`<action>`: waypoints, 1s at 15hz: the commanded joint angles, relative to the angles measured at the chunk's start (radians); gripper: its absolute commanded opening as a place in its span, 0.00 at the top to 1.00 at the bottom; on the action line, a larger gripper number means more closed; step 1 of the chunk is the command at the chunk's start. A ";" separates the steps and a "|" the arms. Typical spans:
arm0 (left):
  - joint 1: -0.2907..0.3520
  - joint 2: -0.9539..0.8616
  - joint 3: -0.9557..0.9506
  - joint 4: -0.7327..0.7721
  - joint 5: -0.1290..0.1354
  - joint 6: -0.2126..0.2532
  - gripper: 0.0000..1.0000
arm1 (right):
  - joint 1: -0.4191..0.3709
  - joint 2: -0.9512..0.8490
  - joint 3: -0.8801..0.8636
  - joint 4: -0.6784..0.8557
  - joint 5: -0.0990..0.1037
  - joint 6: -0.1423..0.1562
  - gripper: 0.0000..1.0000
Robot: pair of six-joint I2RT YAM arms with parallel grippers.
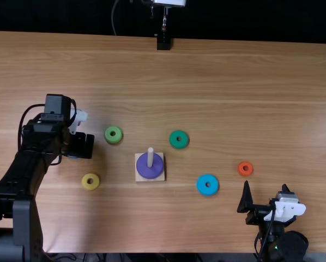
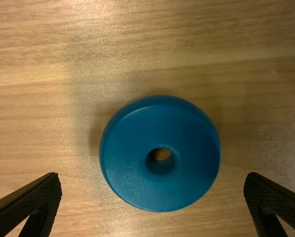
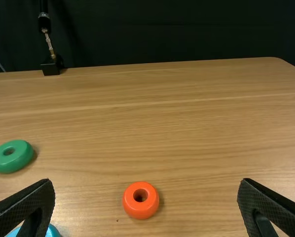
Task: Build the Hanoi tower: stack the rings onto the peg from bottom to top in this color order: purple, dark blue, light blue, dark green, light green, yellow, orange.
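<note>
The table (image 1: 217,84) is light brown wood, running from the near edge to a dark cloth (image 1: 250,22) behind the far edge. Nearest lie 2 rings, light blue (image 1: 201,184) and yellow (image 1: 84,181), then the orange ring (image 1: 240,168). Near the middle, 1 purple ring (image 1: 150,173) sits around the peg (image 1: 150,156) on its square base (image 1: 138,177). Farther back are the dark green ring (image 1: 173,139) and light green ring (image 1: 107,135).

The right gripper (image 1: 265,186) has its 2 fingers (image 3: 31,207) spread wide with nothing pinched. The left gripper (image 1: 80,146) also has its 2 fingers spread, over the dark blue ring (image 2: 128,163), which lies on the table; wood shows between the ring and each finger.

The right gripper is close to the near edge, with bare wood between it and the orange ring. The left gripper has yellow to its near side and light green beside it. A black bracket (image 1: 163,43) stands at the far edge, well apart from both grippers.
</note>
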 commanded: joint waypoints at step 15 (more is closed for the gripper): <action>-0.002 0.078 0.023 0.116 0.008 0.013 0.00 | -0.008 -0.007 -0.068 -0.072 0.016 0.002 0.00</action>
